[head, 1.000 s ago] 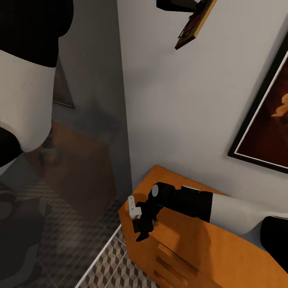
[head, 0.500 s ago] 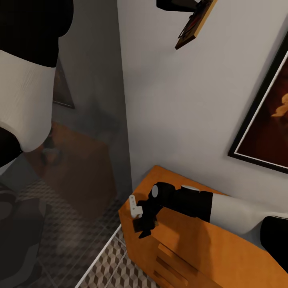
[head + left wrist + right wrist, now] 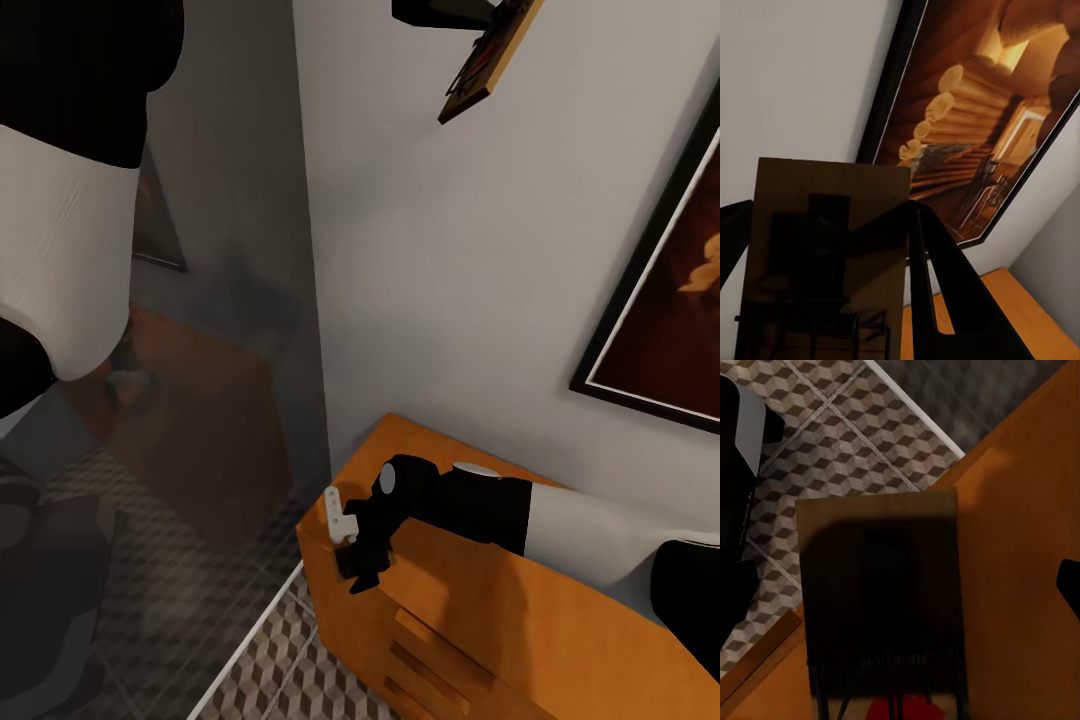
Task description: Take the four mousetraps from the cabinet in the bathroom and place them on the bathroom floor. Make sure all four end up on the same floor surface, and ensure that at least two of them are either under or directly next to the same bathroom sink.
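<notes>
Orange-brown wood of the cabinet [image 3: 560, 620] is sitting at 5 o'clock in the head view, and I am holding my right gripper [image 3: 362, 570] over its near corner at about 6 o'clock. The jaws are wide open around a mousetrap [image 3: 881, 600]. Right wrist view: a flat dark-brown slab with grey wire at one end, sitting between my fingers, cabinet top beside it and the bathroom floor [image 3: 832, 435] below.

My left gripper [image 3: 452, 18] is hanging high at 12 o'clock in the head view, up by the wall. It is clamping a second mousetrap [image 3: 825, 255], a brown slab with wire parts that is showing close up in the left wrist view, with a framed picture [image 3: 975, 112] behind it.

Progress, as I am judging it: I am carrying one trap, in my left gripper, the right is open around another, and neither is on the floor yet. Cube-pattern tiles are showing at 7 o'clock in the head view with no trap lying on them. The other two traps are not something I am able to place from these views, so I cannot tell whether they are already down or waiting in the cabinet. Nor am I making out a sink. Left to do: gripping the trap between my right jaws, lowering it and the held one onto the tiles, at least two beside or under one sink, all four on the same floor.
</notes>
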You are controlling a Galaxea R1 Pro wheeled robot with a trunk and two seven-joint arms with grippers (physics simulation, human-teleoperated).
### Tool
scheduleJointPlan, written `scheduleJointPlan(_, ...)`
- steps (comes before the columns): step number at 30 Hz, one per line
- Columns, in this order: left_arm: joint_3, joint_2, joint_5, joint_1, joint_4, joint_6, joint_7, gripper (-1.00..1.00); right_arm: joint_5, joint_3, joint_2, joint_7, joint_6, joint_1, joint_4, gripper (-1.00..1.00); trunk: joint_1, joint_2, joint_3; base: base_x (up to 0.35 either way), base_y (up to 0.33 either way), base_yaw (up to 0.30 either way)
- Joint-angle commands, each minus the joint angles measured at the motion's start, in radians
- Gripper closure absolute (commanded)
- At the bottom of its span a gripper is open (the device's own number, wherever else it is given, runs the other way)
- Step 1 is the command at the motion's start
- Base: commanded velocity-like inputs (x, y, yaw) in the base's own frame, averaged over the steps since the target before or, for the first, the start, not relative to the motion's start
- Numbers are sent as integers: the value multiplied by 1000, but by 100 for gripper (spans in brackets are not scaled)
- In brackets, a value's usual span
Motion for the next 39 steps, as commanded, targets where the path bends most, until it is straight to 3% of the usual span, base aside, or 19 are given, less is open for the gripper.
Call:
scheduleJointPlan(1, 1, 0, 8, -1, 0, 2, 6, 100, -10, 2, -1, -4, 9, -2, -1, -100, 0, -1, -1, 0, 0, 0)
scheduleJointPlan(16, 1, 0, 8, -1, -1, 2, 6, 100, -12, 4, 0, -7, 7, 12, 4, -100, 0, -1, -1, 0, 0, 0)
scheduleJointPlan(17, 1, 0, 8, -1, -1, 2, 6, 100, -12, 4, 0, -7, 7, 16, 4, 100, 0, -1, -1, 0, 0, 0)
scheduleJointPlan(39, 2, 0, 9, -1, -1, 2, 6, 100, -7, -2, 2, 2, 8, 39, -7, 100, 0, -1, -1, 0, 0, 0)
